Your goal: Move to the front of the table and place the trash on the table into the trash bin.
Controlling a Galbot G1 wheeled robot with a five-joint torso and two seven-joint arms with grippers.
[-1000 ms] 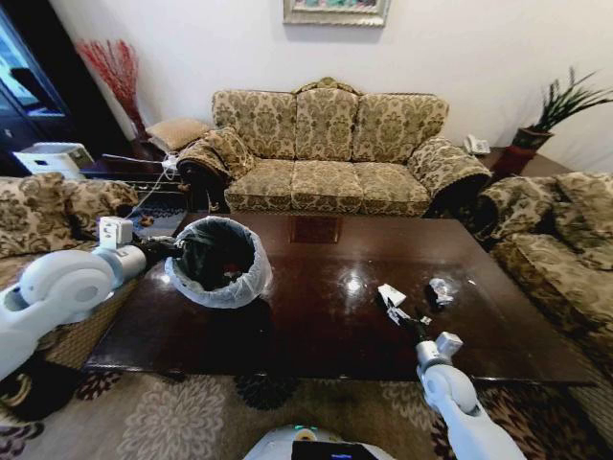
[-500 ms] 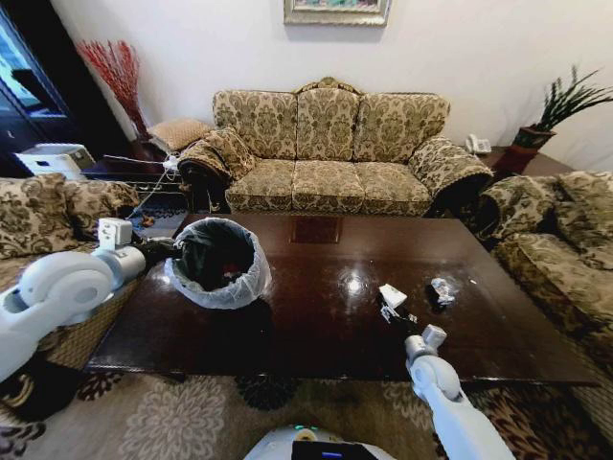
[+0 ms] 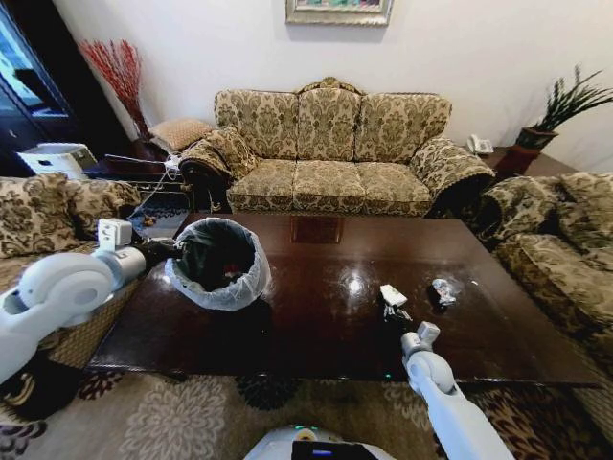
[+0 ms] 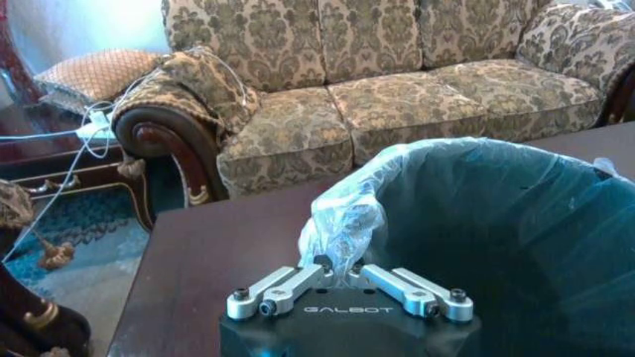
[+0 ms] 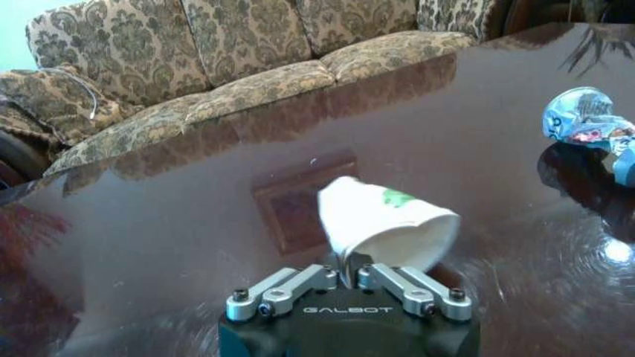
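Note:
The trash bin (image 3: 218,261), black with a white bag folded over its rim, stands on the left part of the dark table (image 3: 306,316). My left gripper (image 3: 161,252) is at the bin's left rim. In the left wrist view it (image 4: 337,262) is shut on a fold of the bag (image 4: 343,216). A crushed white paper cup (image 3: 393,295) lies right of the table's middle. My right gripper (image 5: 349,272) is shut on the cup (image 5: 382,223) at its rim. A crinkled blue-white wrapper (image 3: 442,290) lies a little to the cup's right, also seen as the wrapper (image 5: 585,123) in the right wrist view.
A patterned sofa (image 3: 330,153) stands behind the table, with armchairs at the left (image 3: 48,216) and right (image 3: 565,240). Cables and a side table (image 3: 134,172) are at the far left. A patterned rug (image 3: 192,412) lies under the table's near edge.
My right arm's wrist has swung a little to the left over the table's near side. The cup, the wrapper and the bin stay about where they were. The left arm has not moved.

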